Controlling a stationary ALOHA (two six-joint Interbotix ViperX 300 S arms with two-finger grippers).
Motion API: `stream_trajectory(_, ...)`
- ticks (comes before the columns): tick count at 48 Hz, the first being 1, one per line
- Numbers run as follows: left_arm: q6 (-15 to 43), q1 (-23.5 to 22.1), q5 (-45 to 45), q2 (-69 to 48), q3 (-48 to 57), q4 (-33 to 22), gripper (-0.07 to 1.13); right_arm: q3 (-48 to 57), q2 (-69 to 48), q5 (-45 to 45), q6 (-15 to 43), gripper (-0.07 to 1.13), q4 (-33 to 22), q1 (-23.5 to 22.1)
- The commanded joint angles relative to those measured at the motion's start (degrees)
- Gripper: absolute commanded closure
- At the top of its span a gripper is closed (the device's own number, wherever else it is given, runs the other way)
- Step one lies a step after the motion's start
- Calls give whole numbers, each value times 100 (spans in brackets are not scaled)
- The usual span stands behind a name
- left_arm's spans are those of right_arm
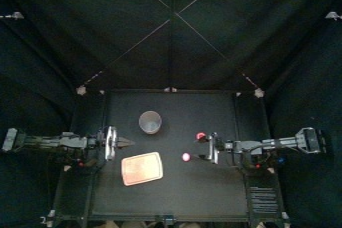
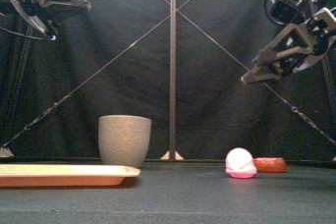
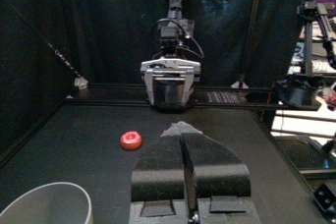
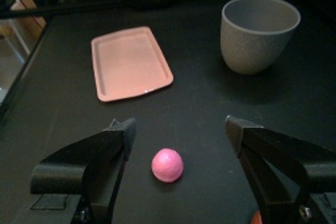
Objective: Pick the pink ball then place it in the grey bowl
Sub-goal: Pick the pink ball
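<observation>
The top view looks down from high above, tilted a little toward the back, and takes in the whole tabletop (image 1: pixel 201 192). The front view sits at tabletop height at the front edge, looking level and close at the grey bowl (image 2: pixel 125 140) and pink ball (image 2: pixel 241 163). The left wrist view faces level across toward the right arm (image 3: pixel 171 71). The right wrist view looks steeply down, near the ball. The bowl shows in all four.
</observation>
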Motion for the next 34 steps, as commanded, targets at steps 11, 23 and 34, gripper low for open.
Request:
stream_trajectory(11, 9, 9, -53, 35, -62, 9, 100, -694, 1521, 132, 18, 3, 62, 79)
stream_trajectory(23, 0, 9, -53, 35, 0, 0, 100, -1204, 2461, 694, 18, 3, 88, 123)
stream_trajectory(34, -9, 9, -79, 35, 62, -26, 100, -1371, 2742, 940, 18, 4, 88, 176)
